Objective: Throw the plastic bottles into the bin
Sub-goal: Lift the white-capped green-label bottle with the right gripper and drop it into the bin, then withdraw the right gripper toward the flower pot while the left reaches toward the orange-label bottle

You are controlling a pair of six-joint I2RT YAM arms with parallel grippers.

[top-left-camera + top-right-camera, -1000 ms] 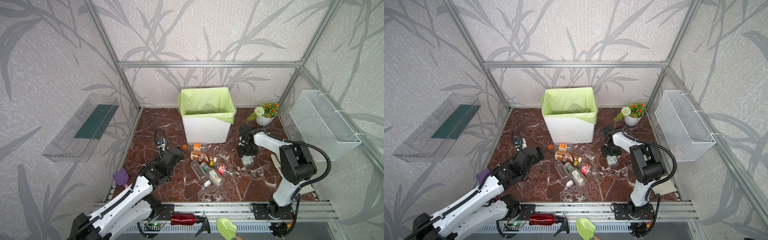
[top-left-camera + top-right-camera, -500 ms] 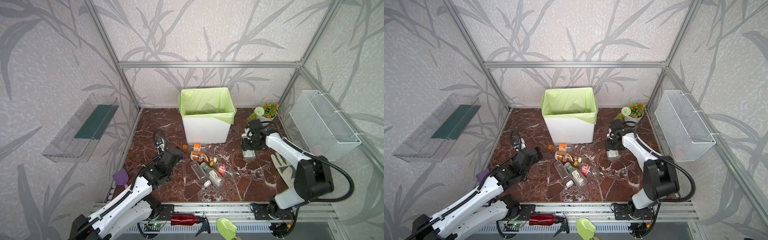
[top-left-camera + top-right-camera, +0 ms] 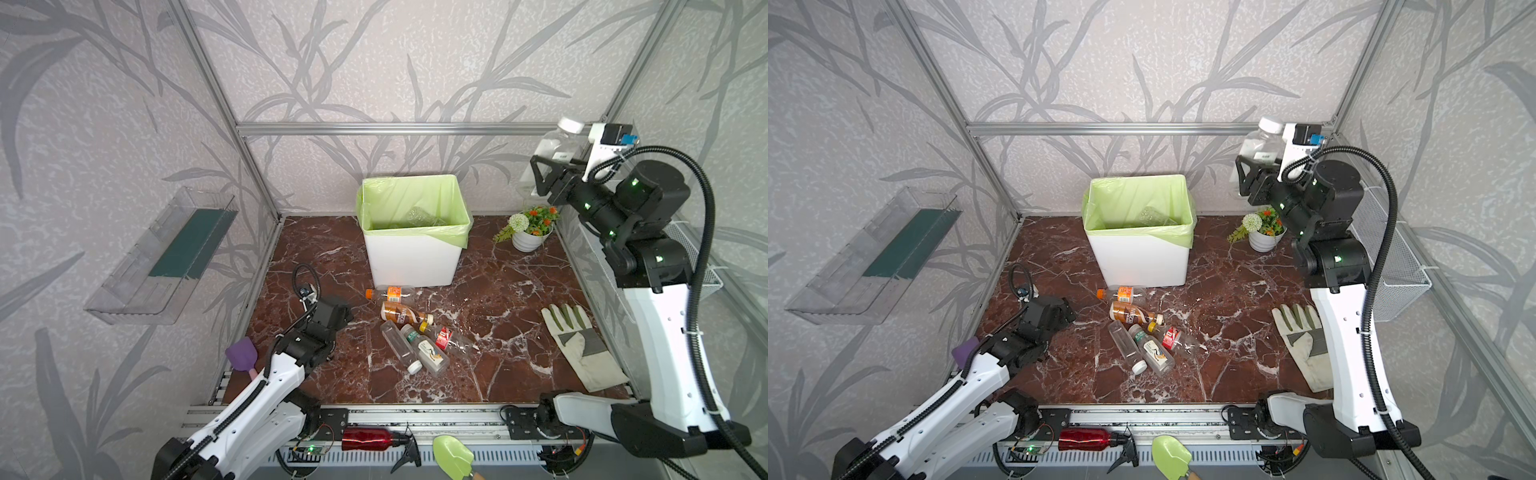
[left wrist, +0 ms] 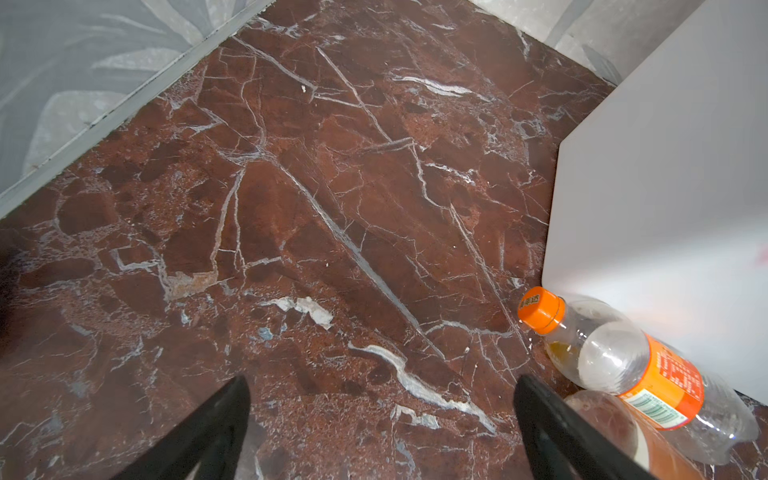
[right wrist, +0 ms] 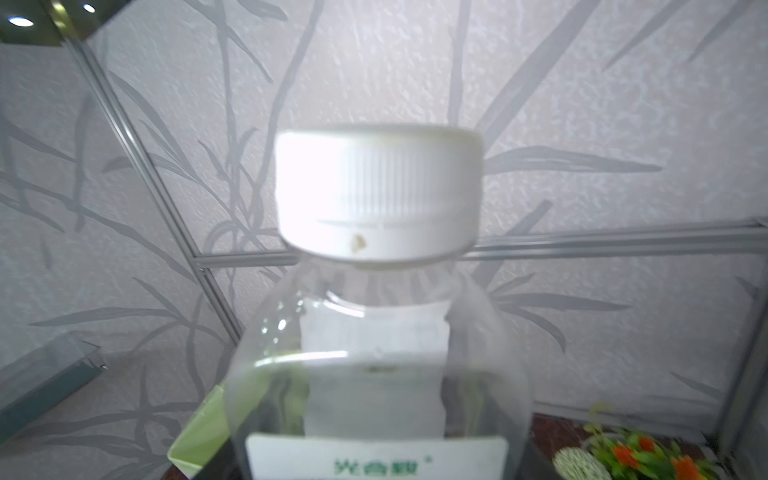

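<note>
My right gripper [image 3: 550,168] is raised high to the right of the bin [image 3: 415,259] and is shut on a clear plastic bottle [image 3: 557,145] with a white cap [image 5: 378,191]. That bottle fills the right wrist view and hides the fingers. My left gripper [image 4: 380,384] stands open just above the floor, left of several bottles lying in front of the bin. Among them are an orange-capped bottle [image 4: 623,361], a brown bottle [image 3: 401,313] and a clear bottle [image 3: 401,347]. Another clear bottle [image 3: 417,216] lies inside the green-lined bin [image 3: 1138,262].
A flower pot [image 3: 528,235] stands at the back right and a white glove [image 3: 582,345] lies on the floor at right. A wire basket [image 3: 1391,249] hangs on the right wall, a clear tray [image 3: 162,257] on the left. A red metallic bottle [image 3: 368,436] lies on the front rail.
My right arm has risen from the floor beside the bin to high up at the right, carrying the white-capped bottle. The left arm has shifted a little to the left.
</note>
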